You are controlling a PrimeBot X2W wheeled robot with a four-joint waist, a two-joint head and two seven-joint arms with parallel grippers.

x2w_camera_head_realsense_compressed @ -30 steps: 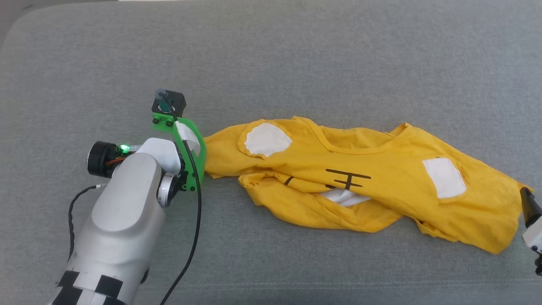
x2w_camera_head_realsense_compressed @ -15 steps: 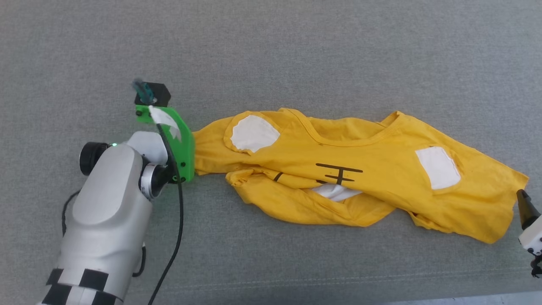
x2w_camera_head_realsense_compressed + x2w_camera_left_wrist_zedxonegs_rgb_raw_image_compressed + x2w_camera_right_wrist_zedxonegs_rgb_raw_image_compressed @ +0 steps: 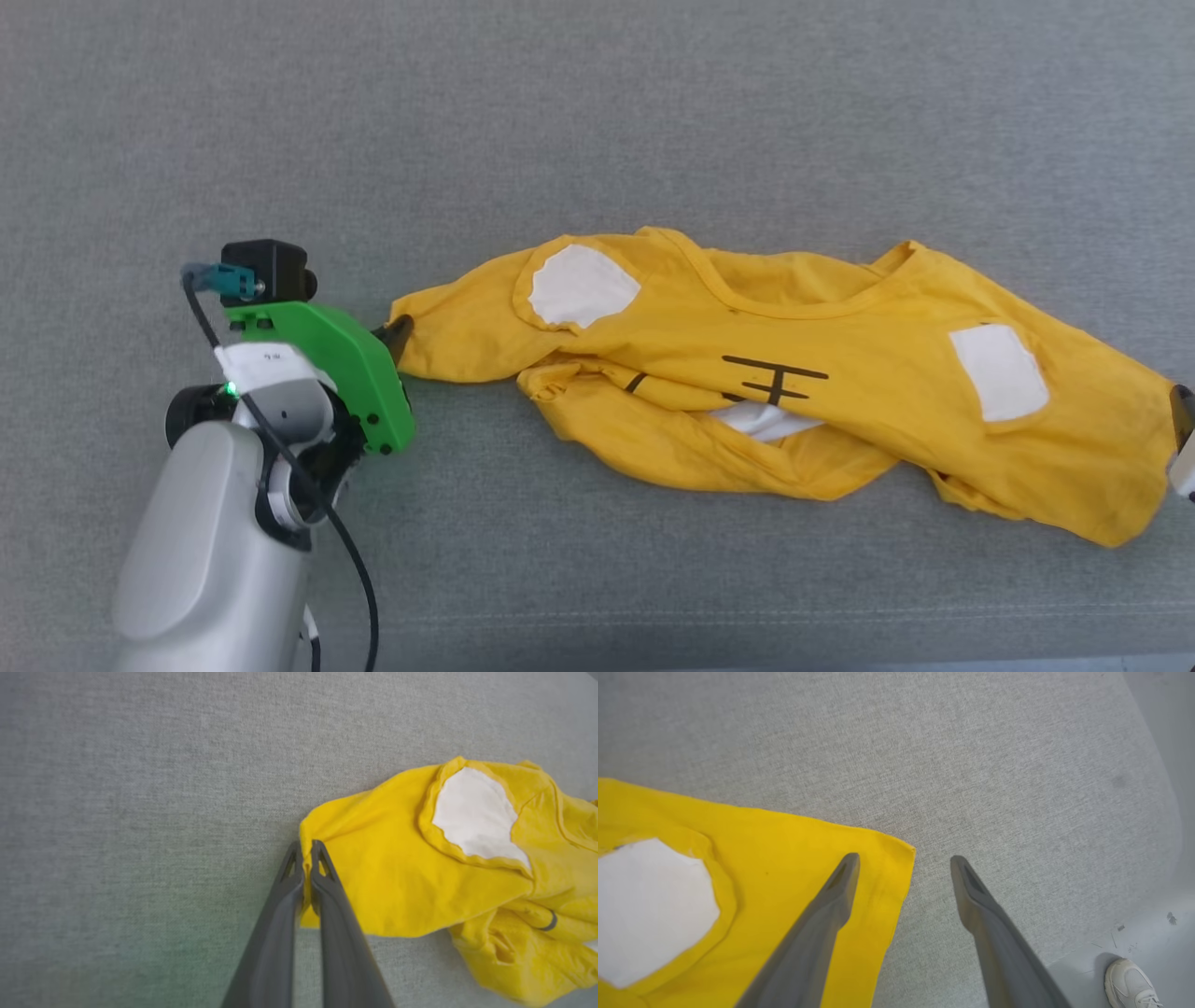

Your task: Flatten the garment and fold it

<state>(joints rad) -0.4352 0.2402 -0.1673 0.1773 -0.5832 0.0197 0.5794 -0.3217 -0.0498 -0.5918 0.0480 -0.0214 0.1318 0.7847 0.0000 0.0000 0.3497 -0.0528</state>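
**Yellow T-shirt pinched at its left end, right end effector spread at the other**

At far left of the head view, a pale forearm carrying a green bracket. Just right of the bracket, the left end effector — fingers pressed together, pinching the leftmost edge of the T-shirt, a thin fold of yellow cloth caught between the tips.

Lying crumpled and twisted across the grey fabric-covered tabletop, from the pinched edge on the left to the right border of the head view. Not flat, not folded: a lower layer bunched up under the upper one. Near the left end, a rounded white patch. Toward the middle, black lines above a sliver of white. Further right, a squarish white patch.

At the right end, the right end effector spread wide, holding nothing — one finger above the shirt's yellow corner, the other above bare grey cloth, the shirt's edge between them. Contact with the cloth impossible to tell.

Beyond the tabletop's rounded corner in the right wrist view, pale floor and a white shoe.
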